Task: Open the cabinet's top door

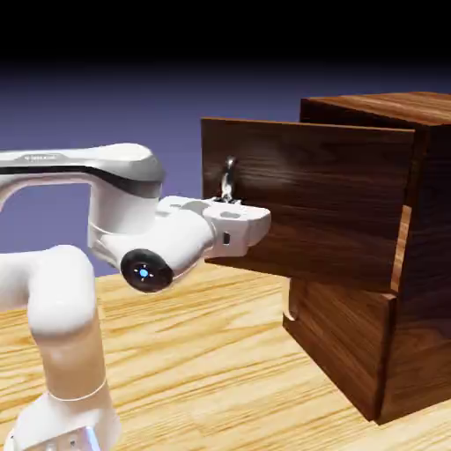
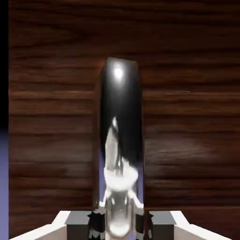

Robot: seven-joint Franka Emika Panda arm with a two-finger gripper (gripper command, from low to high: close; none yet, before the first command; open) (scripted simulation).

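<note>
The dark walnut cabinet (image 1: pixel 423 264) stands at the exterior view's right. Its top door (image 1: pixel 326 203) is swung out from the cabinet body, with its free edge toward the arm. My gripper (image 1: pixel 229 197) is shut on the door's silver handle (image 1: pixel 228 176) near that edge. In the hand view the curved silver handle (image 2: pixel 121 140) runs up the middle, large, against the door's wood grain (image 2: pixel 187 117). It passes between my grey fingertips (image 2: pixel 77 220) at the bottom edge.
The lower panel (image 1: pixel 343 343) is closed, and its own handle (image 1: pixel 288 308) shows at its left edge under the open door. The white arm (image 1: pixel 114 220) reaches in from the left over the light wooden table (image 1: pixel 220 352).
</note>
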